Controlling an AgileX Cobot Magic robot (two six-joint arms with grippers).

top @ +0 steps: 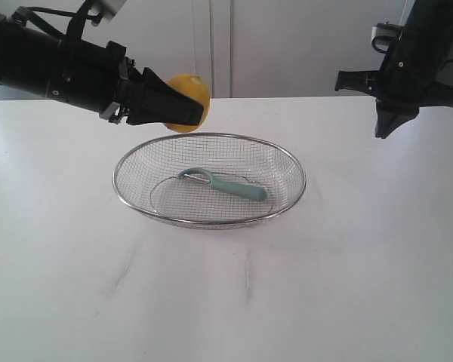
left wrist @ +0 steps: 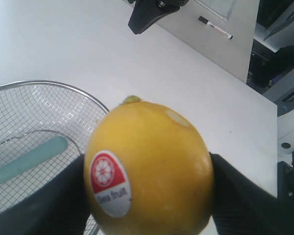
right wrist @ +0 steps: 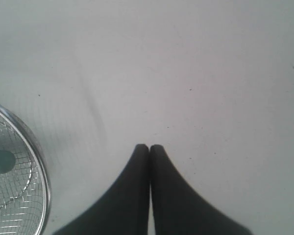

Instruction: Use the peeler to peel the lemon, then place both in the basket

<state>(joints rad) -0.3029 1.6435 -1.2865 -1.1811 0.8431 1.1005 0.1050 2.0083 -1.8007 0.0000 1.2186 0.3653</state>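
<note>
The lemon is up off the table, clamped across its middle by the left gripper, one dark finger on each flank. It hangs by the far rim of the basket; whether it is over the mesh or just beyond it I cannot tell from the exterior view. A red-and-white sticker faces the wrist camera, and a pale spot near the stem end may be a shaved patch, though most of the rind looks whole.

I'd judge the fruit firm and fairly light, with a waxy, rounded skin that could roll or squirt out of a pinch. The broad middle, where it is gripped now, is the safest hold.

The wire basket holds the peeler alone, lying flat on the mesh floor with its teal handle toward the right and its blade head toward the left.

The right gripper hangs over bare table beside the basket, jaws pressed together, empty.
</note>
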